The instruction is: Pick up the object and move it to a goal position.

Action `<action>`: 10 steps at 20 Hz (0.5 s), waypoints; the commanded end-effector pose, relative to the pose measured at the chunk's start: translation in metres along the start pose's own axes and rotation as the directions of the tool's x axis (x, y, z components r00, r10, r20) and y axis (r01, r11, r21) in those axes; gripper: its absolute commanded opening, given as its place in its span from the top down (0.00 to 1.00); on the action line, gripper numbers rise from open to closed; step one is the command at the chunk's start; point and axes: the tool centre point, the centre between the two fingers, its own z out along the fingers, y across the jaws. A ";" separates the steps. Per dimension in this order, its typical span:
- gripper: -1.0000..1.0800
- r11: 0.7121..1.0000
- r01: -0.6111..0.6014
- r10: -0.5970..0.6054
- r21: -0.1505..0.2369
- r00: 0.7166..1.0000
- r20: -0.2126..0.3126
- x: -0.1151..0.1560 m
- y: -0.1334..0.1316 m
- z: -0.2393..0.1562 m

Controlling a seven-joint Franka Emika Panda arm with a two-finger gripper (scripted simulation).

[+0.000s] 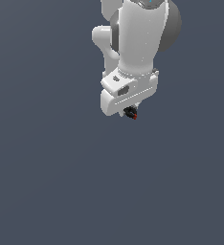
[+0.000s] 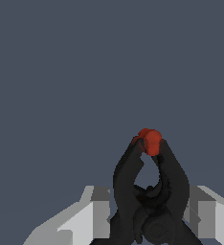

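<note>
A plain, featureless slate-grey ground (image 1: 47, 182) fills both views, with no edge, wall or other item visible anywhere, so there appears to be open room on every side. Against it hangs the white, glossy jointed robot arm (image 1: 138, 38), reaching down from the top of the exterior view. At its lower end sits the white blocky gripper (image 1: 127, 109), its pale fingers (image 2: 92, 217) drawn in close on either side of the small black object with thick curved jaws and a red tip (image 2: 150, 186). In the exterior view that object shows only as a dark speck with a red dot just under the gripper.

The grasp looks made, so the step in hand is likely the carry. No goal marker is visible; the next move calls for a steady translation with the pinch firm, since so small a piece could twist or slip.
</note>
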 end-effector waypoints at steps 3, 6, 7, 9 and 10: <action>1.00 1.000 0.000 0.000 0.001 1.000 0.001 0.001 -0.012 -0.050; 1.00 1.000 -0.001 0.001 0.001 1.000 0.000 0.001 -0.018 -0.077; 1.00 1.000 -0.001 0.001 0.001 1.000 0.000 0.002 -0.020 -0.085; 1.00 1.000 -0.001 0.001 0.001 1.000 0.000 0.003 -0.023 -0.098; 1.00 1.000 -0.001 0.001 0.001 1.000 0.000 0.003 -0.025 -0.104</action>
